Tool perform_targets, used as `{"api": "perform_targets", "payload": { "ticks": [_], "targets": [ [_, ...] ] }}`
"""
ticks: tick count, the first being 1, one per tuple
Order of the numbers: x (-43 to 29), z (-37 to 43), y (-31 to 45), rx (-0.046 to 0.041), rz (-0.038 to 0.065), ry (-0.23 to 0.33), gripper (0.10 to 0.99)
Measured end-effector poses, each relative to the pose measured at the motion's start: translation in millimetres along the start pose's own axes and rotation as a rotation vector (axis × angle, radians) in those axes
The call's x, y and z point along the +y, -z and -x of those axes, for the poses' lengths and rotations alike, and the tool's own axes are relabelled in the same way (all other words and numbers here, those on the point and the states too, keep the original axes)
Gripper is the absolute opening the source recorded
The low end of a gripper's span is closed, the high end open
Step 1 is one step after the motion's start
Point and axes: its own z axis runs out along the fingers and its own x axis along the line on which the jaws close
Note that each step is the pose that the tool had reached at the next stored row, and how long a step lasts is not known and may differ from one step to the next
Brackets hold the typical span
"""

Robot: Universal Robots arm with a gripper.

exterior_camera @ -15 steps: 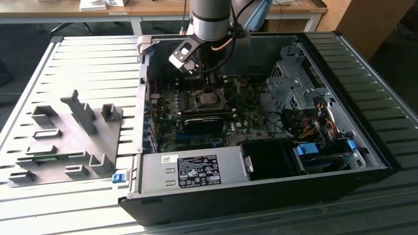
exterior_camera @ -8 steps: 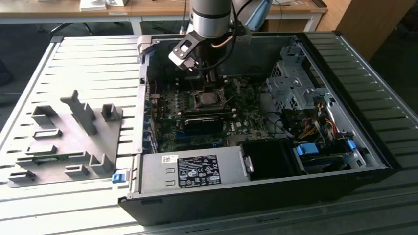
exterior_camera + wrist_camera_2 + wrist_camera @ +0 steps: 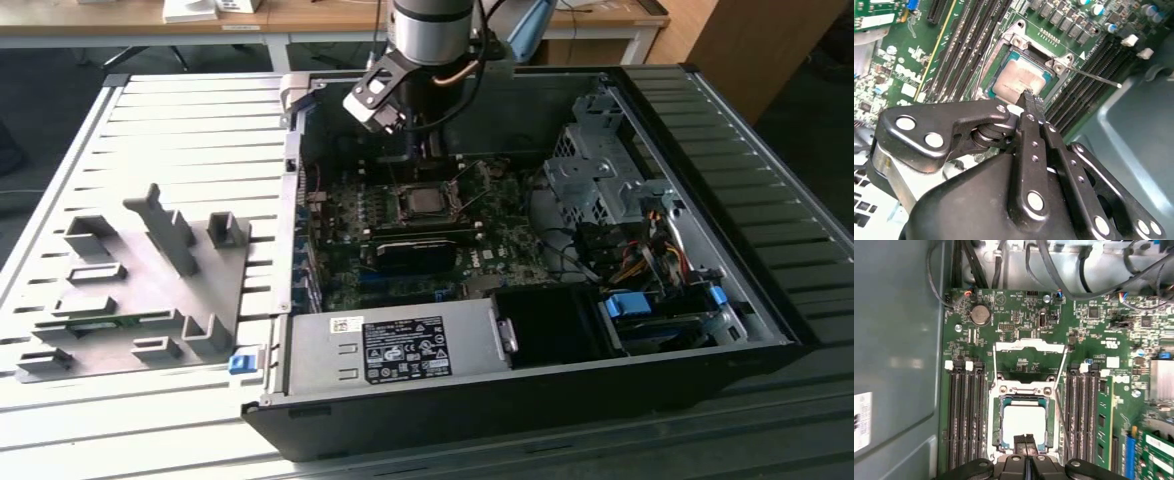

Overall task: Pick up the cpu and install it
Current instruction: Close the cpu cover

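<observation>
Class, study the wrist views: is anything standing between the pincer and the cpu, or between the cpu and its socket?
Nothing visible does. The cpu lies flat inside the socket frame, whose cover plate is swung back clear of it. The pincer, shut, hangs directly over the cpu's edge.

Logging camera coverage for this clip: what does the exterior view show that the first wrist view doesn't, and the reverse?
Exterior view: the arm reaching into the whole open computer case, and a grey block fixture outside it on the exterior view's left. First wrist view: the gripper shut, the opened load plate, a coin battery. Both: the cpu lying in its socket.
</observation>
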Motion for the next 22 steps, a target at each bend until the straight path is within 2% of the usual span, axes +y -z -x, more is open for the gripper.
{"api": "perform_targets", "payload": {
  "ticks": [5, 7, 10, 15, 17, 18, 22],
  "targets": [
    [0.4, -0.2, 20.6, 0.0001, 0.0, 0.0, 0.106],
    [0.5, -0.1, 26.6, 0.0, 0.0, 0.0, 0.106],
    [0.5, 1.4, 27.6, 0.0002, 0.0, 0.0, 0.106],
    [0.4, 9.3, 27.7, 0.0011, 0.0, 0.0, 0.106],
    [2.6, 10.2, 27.6, 0.0014, 0.0, 0.0, 0.106],
    [5.1, 10.2, 27.6, 0.0012, -0.001, 0.0, 0.106],
    [23.0, 10.6, 27.3, 0.0024, -0.003, 0.0, 0.106]
  ]
}}
